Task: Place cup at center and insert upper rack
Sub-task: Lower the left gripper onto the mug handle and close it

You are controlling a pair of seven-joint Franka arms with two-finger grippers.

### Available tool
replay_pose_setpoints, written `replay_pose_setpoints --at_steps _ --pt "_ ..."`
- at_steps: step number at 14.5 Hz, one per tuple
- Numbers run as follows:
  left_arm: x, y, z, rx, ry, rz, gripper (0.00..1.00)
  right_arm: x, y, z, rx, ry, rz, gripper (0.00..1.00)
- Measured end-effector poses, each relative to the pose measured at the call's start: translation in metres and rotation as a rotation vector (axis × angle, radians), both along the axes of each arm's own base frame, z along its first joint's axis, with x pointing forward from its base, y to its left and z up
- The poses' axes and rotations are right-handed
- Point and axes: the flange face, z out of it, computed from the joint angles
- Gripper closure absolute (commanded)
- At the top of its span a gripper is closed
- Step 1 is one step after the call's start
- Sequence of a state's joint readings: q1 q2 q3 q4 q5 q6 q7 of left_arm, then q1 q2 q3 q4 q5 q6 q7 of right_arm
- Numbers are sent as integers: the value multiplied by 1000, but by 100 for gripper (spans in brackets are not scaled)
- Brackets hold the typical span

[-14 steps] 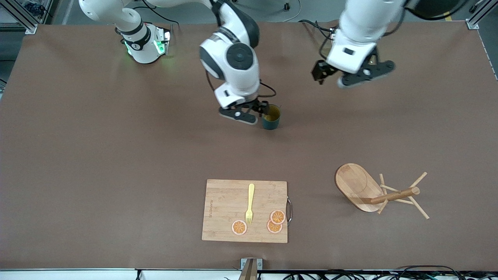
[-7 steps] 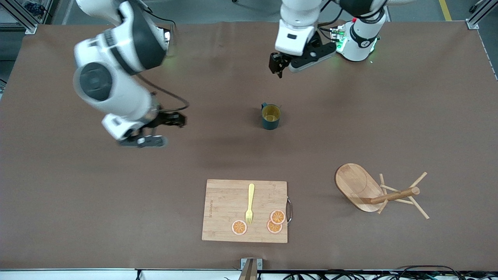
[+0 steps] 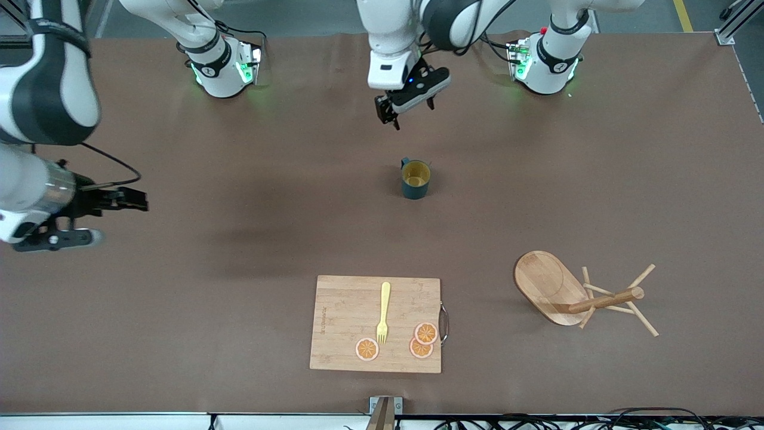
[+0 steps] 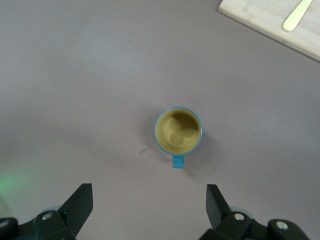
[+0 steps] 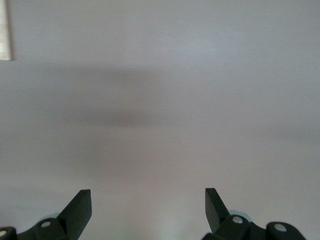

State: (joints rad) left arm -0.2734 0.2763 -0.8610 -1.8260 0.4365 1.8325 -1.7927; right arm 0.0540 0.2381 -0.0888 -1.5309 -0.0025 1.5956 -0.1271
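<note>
Cup set upright at table centre; wooden rack on its base, not yet handled.

Nearest the camera, the rectangular bamboo cutting board (image 3: 376, 324) carries a yellow fork (image 3: 383, 313) and three orange slices (image 3: 421, 340). The light wooden mug tree (image 3: 570, 295), toward the left arm's end, stands upright; its thin pegs risk snagging under a grasp. The dark teal mug (image 3: 415, 178) appears empty. Left gripper (image 3: 392, 108) hangs above bare table beside it, jaws spread, holding nothing; right gripper (image 3: 89, 218) waits likewise, empty.
</note>
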Motion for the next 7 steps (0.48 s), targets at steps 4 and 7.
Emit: replay_pose_setpoints --at_steps 4,7 --pt "-30 -29 -72 59 -79 25 5 -4 -19 26 -30 -27 -17 0" --pt "-57 -39 -127 104 -161 13 5 -5 -28 54 -39 -46 -34 0"
